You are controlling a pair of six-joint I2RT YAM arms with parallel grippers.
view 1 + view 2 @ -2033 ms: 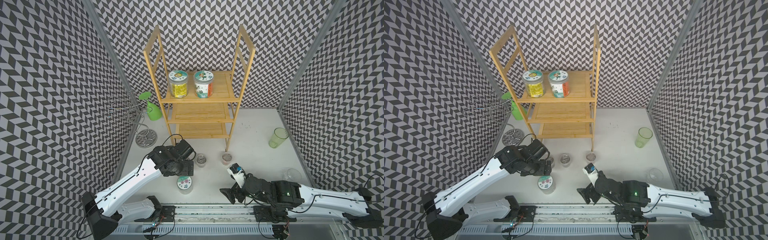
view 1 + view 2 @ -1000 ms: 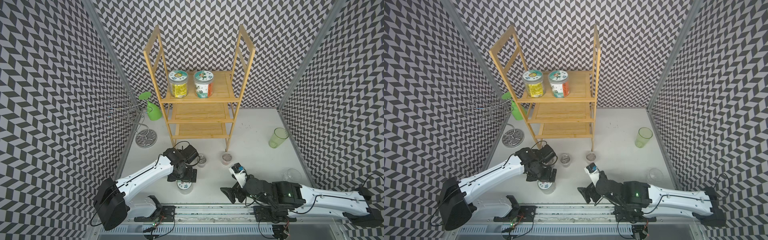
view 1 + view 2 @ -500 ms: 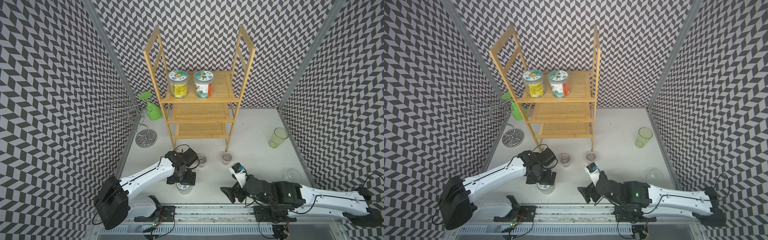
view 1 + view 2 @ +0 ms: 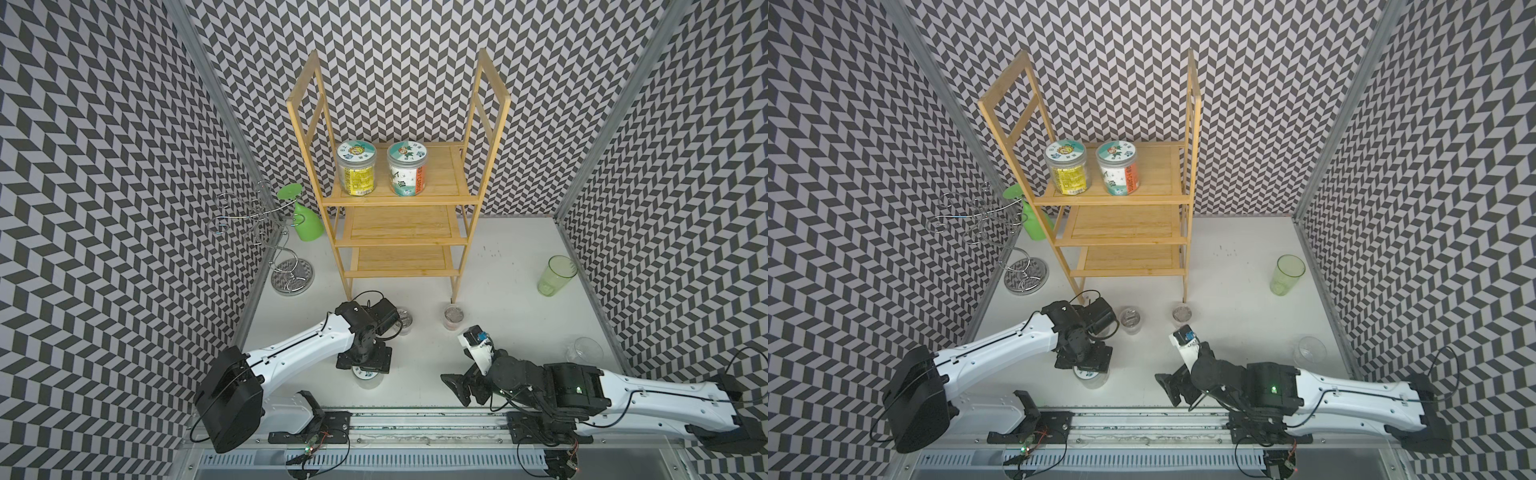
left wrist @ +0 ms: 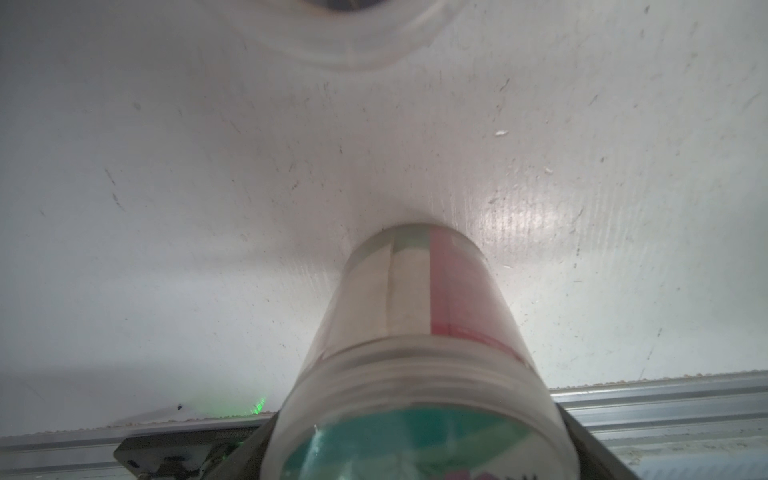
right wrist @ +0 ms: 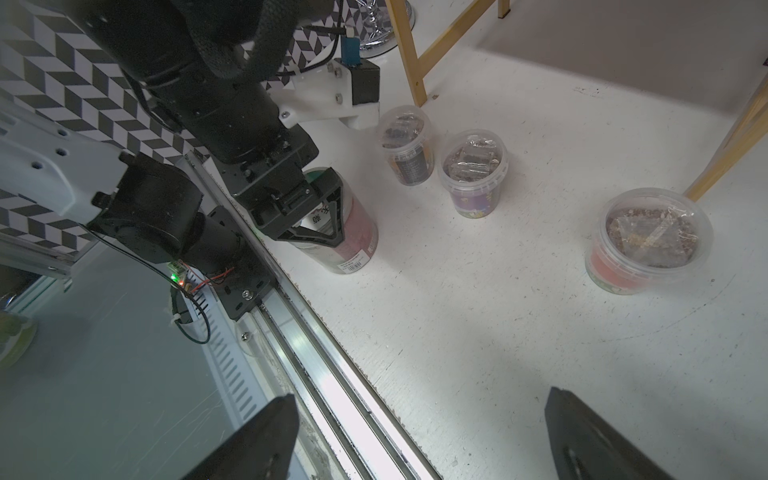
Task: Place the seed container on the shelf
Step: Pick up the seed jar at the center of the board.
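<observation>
Left tool (image 4: 365,365) just dropped over the seed container (image 6: 353,237), jaws straddling the lid. Can't tell if it's clamped yet. It's still on the table (image 4: 519,291), well short of the shelf (image 4: 399,202). Lift's next, I reckon.

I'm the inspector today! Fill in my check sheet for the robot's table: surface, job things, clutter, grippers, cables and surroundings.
Surface: white table, scuffed, a few dark specks.
Job's things: seed container upright near the front rail; shelf with two lidded jars on its top tier.
Clutter: three small tubs, green cup, clear glass, wire stand, upside-down green glass beside it.
Grippers: left gripper straddles the seed container, contact unclear; right gripper open, empty.
Cables: black sleeved cable looped on the left arm; nothing seen snagged.
Surroundings: chevron walls.
</observation>
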